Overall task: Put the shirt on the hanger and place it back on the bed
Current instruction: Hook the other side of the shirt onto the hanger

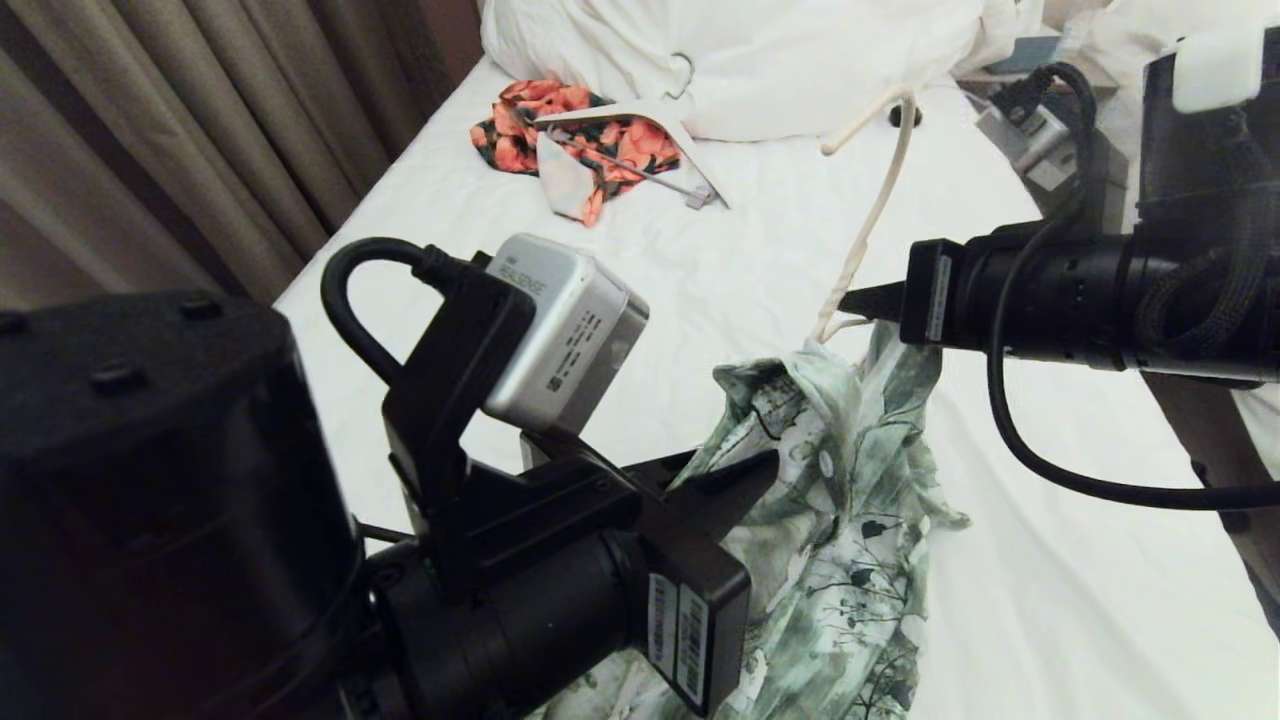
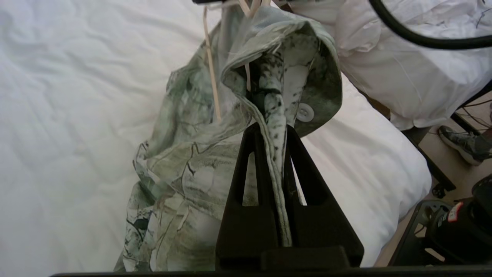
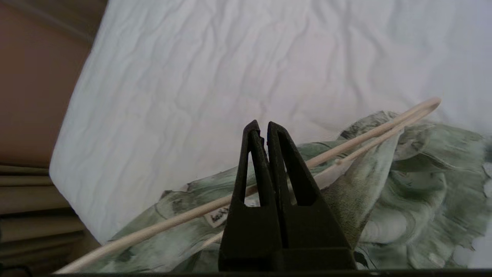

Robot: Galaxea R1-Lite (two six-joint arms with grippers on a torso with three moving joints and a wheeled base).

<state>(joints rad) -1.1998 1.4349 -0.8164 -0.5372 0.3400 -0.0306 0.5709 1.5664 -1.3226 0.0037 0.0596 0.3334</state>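
Observation:
The green and white floral shirt (image 1: pixel 840 520) hangs bunched over the white bed (image 1: pixel 700 270), its lower part resting on the sheet. My left gripper (image 1: pixel 770 462) comes in from the lower left and is shut on the shirt's buttoned front edge (image 2: pixel 275 154), which runs between its fingers. The thin cream hanger (image 1: pixel 875 210) stands nearly upright, hook uppermost, its lower end tucked into the top of the shirt. My right gripper (image 1: pixel 850 298) reaches in from the right, shut beside the hanger at the top of the shirt. In the right wrist view the hanger's rods (image 3: pixel 365 136) cross behind that gripper (image 3: pixel 260 125) over the shirt (image 3: pixel 423 184).
An orange-red floral garment (image 1: pixel 570 130) with a wide white hanger (image 1: pixel 640 125) lies at the bed's far end beside the pillows (image 1: pixel 800 60). Curtains (image 1: pixel 150 130) hang to the left. A neighbouring bed (image 2: pixel 403 57) and a person's shoe (image 2: pixel 461 144) show on the right side.

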